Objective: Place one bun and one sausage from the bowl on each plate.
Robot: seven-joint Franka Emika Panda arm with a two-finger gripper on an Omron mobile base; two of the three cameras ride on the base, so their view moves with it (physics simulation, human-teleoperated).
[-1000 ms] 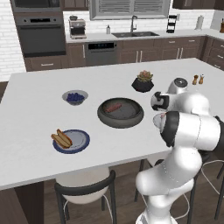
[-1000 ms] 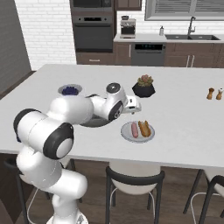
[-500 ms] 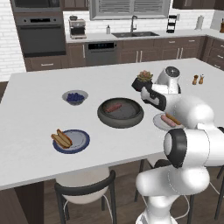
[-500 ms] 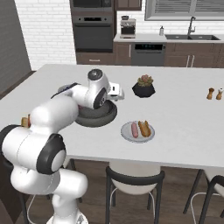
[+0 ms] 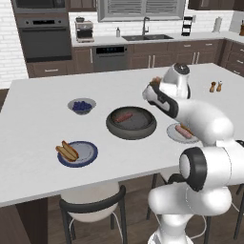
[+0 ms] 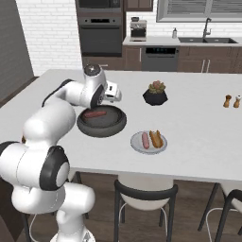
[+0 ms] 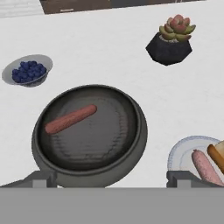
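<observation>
**Bowl below the raised, spread gripper, one sausage left in it**

The bowl (image 5: 131, 123) is our landmark: wide, shallow, round and dark grey, with a matte, faintly ribbed floor, sitting on the smooth white counter (image 5: 43, 114). We see the white arm (image 5: 205, 119) sweep up from the base and bend over the counter, its rounded wrist held high just behind the bowl's far edge as the left base view shows it. The gripper (image 6: 115, 94) hangs above the bowl's rim, not touching it, jaws spread wide with nothing between them. In the hand view the fingertips (image 7: 41, 179) stand far apart at the bottom, and the bowl lies directly ahead of them.

To one side of the bowl sits the blue-rimmed plate (image 5: 78, 153), flat with a grey centre, carrying only a bun. On the opposite side, just beside the bowl, rests the light grey plate (image 6: 149, 142), flat and plain, carrying a pink sausage next to a golden-brown bun.

Beyond the bowl stands a faceted black plant pot (image 7: 169, 48) with a green and pink succulent. Also beyond the bowl, well apart from the pot, is a small grey berry bowl (image 7: 27, 70) heaped with blue berries.

Inside the bowl lies a single sausage (image 7: 70, 118), smooth, reddish and slender, angled across the floor.
</observation>
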